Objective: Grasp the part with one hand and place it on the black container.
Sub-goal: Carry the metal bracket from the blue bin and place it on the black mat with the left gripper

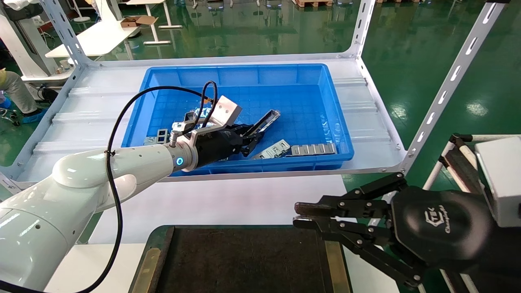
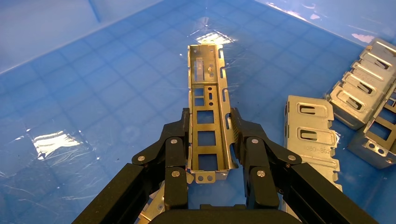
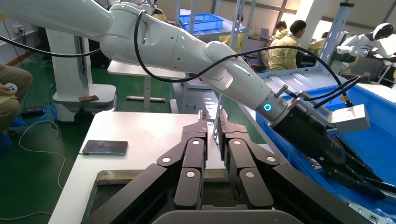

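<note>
My left gripper (image 1: 254, 136) is inside the blue bin (image 1: 244, 70) and is shut on the part (image 1: 266, 119), a slim light-grey channel with rectangular cut-outs. The left wrist view shows the part (image 2: 205, 70) clamped by its side walls between the two fingers of that gripper (image 2: 209, 120), its free end pointing away over the bin floor. The black container (image 1: 244, 260) lies at the near edge, brass strips along its short sides. My right gripper (image 1: 295, 215) is parked above the container's right side, shut and empty; it also shows in the right wrist view (image 3: 211, 116).
Other metal pieces lie in the bin: flat silvery strips (image 1: 313, 149), a short bracket (image 1: 272, 149), and more beside the part (image 2: 310, 133) (image 2: 364, 93). The white shelf's slotted post (image 1: 447, 85) rises at right. A phone (image 3: 105, 147) lies on the white table.
</note>
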`<action>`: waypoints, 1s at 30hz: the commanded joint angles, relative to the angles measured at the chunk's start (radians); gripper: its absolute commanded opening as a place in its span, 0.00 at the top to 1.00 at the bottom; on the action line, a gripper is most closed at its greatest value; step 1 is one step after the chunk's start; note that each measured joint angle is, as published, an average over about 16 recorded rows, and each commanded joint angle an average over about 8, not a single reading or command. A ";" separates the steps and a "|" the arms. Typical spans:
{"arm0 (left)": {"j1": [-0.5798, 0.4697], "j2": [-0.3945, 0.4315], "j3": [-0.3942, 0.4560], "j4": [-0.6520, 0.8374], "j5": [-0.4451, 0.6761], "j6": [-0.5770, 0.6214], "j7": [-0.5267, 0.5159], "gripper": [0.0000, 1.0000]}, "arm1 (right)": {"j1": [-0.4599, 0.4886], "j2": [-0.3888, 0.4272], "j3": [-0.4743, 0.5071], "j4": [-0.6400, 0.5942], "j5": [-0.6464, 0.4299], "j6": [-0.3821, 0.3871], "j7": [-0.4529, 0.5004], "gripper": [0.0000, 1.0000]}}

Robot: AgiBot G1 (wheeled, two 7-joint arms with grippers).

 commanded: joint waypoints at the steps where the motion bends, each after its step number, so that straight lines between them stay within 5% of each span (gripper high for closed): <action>1: 0.000 0.000 0.002 -0.001 -0.009 -0.001 0.003 1.00 | 0.000 0.000 0.000 0.000 0.000 0.000 0.000 1.00; 21: -0.045 -0.112 -0.100 -0.040 -0.176 0.340 0.162 1.00 | 0.000 0.000 0.000 0.000 0.000 0.000 0.000 1.00; 30: 0.026 -0.238 -0.129 -0.156 -0.239 0.548 0.187 1.00 | 0.000 0.000 -0.001 0.000 0.000 0.000 0.000 1.00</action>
